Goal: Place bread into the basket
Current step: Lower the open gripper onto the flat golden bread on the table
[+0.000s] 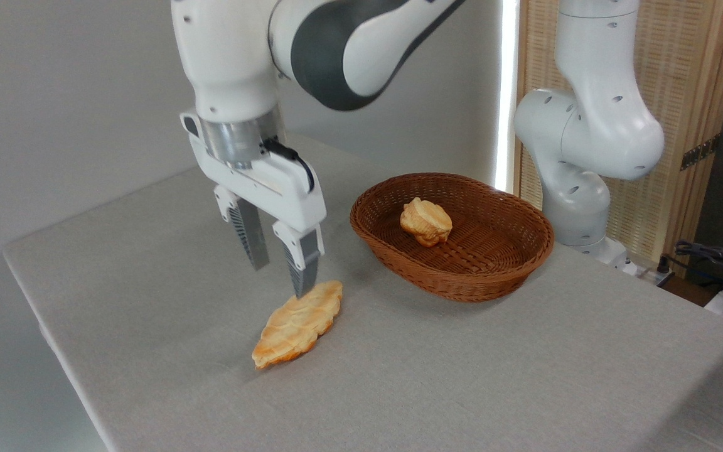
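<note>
The bread point(299, 323) is laid flat on the counter point(462, 376), its long axis running from 7 to 1 o'clock. The gripper point(281, 276) is held spread and empty just above its 1 o'clock end. The basket point(524, 263) is seen at 2 o'clock.

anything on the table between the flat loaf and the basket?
Nothing. In the camera view the stretch of grey table between the bread and the basket is bare cloth. The small bun sits inside the basket, not between them.
</note>
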